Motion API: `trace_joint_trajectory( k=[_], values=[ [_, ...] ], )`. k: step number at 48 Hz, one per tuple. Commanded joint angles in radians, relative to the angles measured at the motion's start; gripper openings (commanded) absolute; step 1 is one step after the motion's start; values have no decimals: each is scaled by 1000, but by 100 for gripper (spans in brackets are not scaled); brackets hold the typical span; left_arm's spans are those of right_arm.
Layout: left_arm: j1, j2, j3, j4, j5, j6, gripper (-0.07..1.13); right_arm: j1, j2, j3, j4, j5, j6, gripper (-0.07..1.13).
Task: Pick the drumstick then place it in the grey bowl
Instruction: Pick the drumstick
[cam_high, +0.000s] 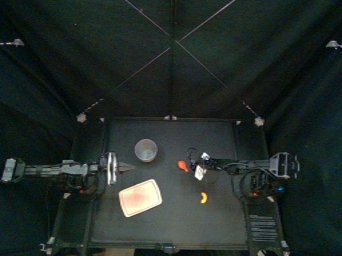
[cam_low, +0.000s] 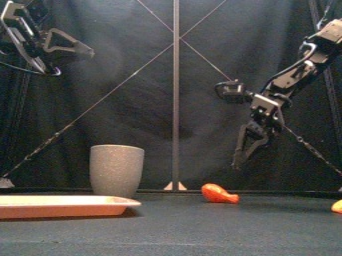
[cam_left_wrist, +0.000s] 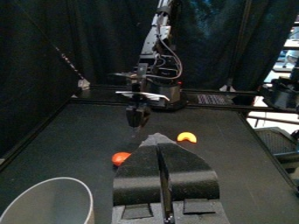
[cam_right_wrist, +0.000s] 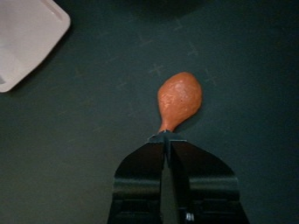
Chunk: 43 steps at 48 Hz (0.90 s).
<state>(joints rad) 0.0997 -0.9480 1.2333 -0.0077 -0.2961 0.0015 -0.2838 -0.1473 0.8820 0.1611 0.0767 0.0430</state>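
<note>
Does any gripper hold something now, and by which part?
Nothing is held. The drumstick lies on the table, just ahead of the right gripper, whose jaws are shut and empty. The left gripper is shut and empty too.

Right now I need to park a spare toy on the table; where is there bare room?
Bare: the front strip of the table, ahead of the pink tray and the small orange toy; also the back right corner, behind the right hand. Crowded: the middle, where that hand hangs above the drumstick, near the grey cup.
</note>
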Motion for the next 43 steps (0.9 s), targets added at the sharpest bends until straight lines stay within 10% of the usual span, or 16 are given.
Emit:
trace_joint_trajectory(
  k=[1,11,43],
  values=[
    [2,5,-14,2,-9,0,-1,-14,28,-49,8,-3,2,64],
    [0,3,-2,2,-9,0,-1,-18,86,-77,48,-3,3,98],
    [6,5,3,2,-11,0,-1,-40,206,-124,161,49,3,97]
  ],
)
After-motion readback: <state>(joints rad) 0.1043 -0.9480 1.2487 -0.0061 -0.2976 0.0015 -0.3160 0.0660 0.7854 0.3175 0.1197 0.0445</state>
